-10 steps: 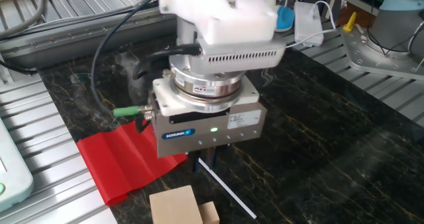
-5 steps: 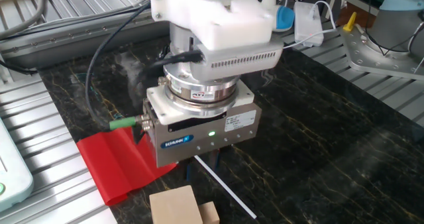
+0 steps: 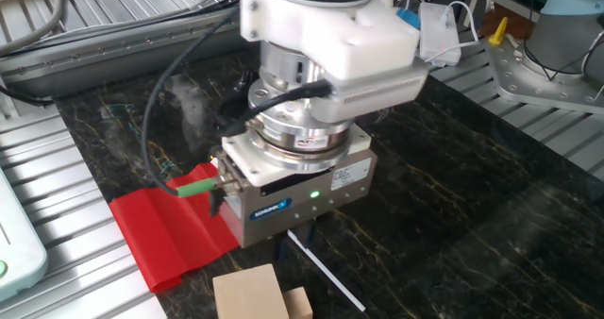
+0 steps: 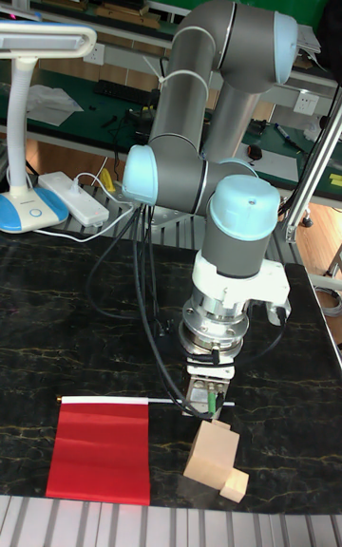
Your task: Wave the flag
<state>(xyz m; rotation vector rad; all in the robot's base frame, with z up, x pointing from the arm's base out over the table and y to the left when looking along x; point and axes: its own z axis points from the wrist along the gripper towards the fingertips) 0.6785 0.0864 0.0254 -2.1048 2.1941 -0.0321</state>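
The dark marbled desk (image 4: 57, 319) carries everything, and the grey arm (image 4: 204, 110) bends down over its front part. The tool (image 4: 207, 402) hangs low over the bare end of the flag's stick, but its body hides the fingers in the tall view and the other view shows them only partly, so I cannot tell whether they are wide, narrow or already pinching the stick.

The flag (image 4: 100, 452) lies flat near the desk's front edge, toward the front left corner in the tall view, cloth spread toward that edge and the white stick (image 3: 326, 277) running along its far side and out past the cloth beneath the tool. Three pale wooden blocks (image 4: 216, 460) sit near the front edge just beside the stick's free end.

Judging by looks, the flag is very light. The creased cloth is soft and will flop and trail. The stick is thin, stiff, probably smooth and inclined to roll or twist in a loose pinch. The bare stick clear of the cloth is the place to grip, squarely and firmly.
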